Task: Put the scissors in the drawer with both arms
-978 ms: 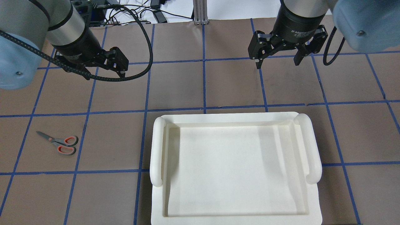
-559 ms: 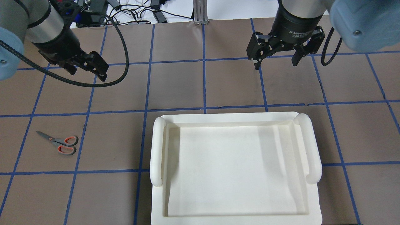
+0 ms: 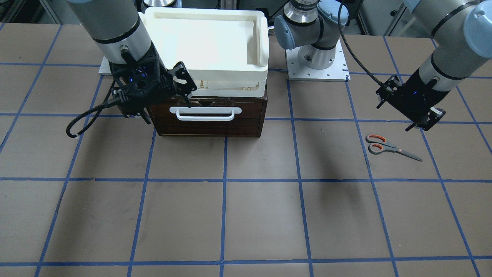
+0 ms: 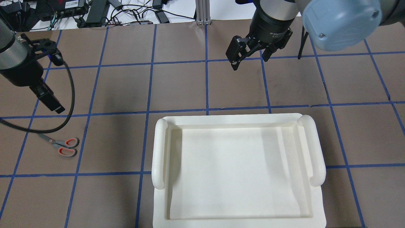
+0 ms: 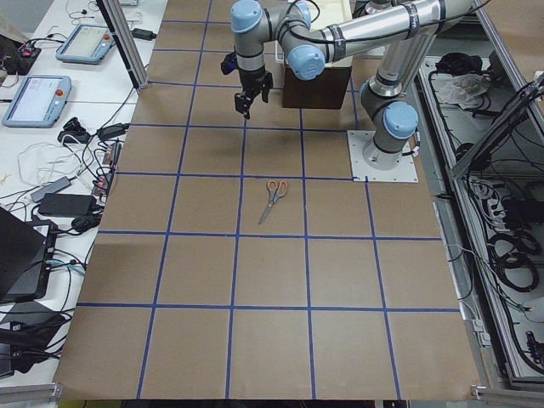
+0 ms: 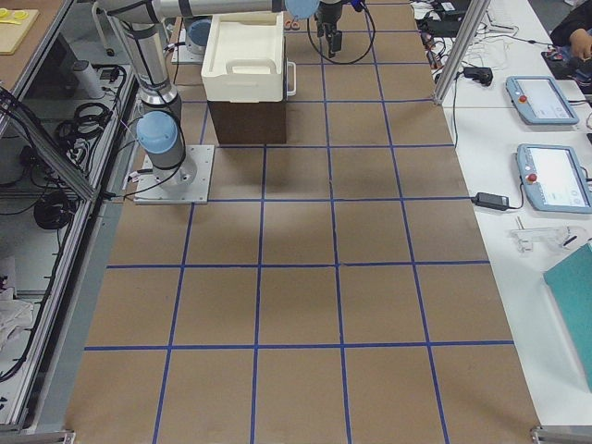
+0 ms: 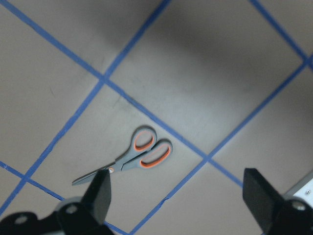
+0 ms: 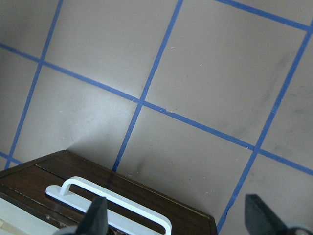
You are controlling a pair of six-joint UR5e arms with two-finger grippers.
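Observation:
The scissors (image 3: 392,147) lie flat on the brown table; they also show in the overhead view (image 4: 60,145) and the left wrist view (image 7: 132,159). My left gripper (image 3: 403,117) hangs open and empty above and just beside them, apart from them (image 4: 52,103). The dark-brown drawer (image 3: 207,123) with its white bar handle (image 3: 209,112) looks shut. My right gripper (image 3: 167,109) is open and empty in the air at the drawer front's corner, near one end of the handle (image 8: 112,205); it also shows in the overhead view (image 4: 250,61).
A white plastic tray (image 4: 161,152) sits on top of the drawer cabinet and hides it from overhead. The left arm's black cable (image 4: 71,104) loops down near the scissors. The robot base plate (image 3: 317,65) is behind.
My left gripper has swung from mid-table out and down towards the scissors. My right gripper has shifted sideways towards the drawer front. Both stayed open; the scissors have not moved.

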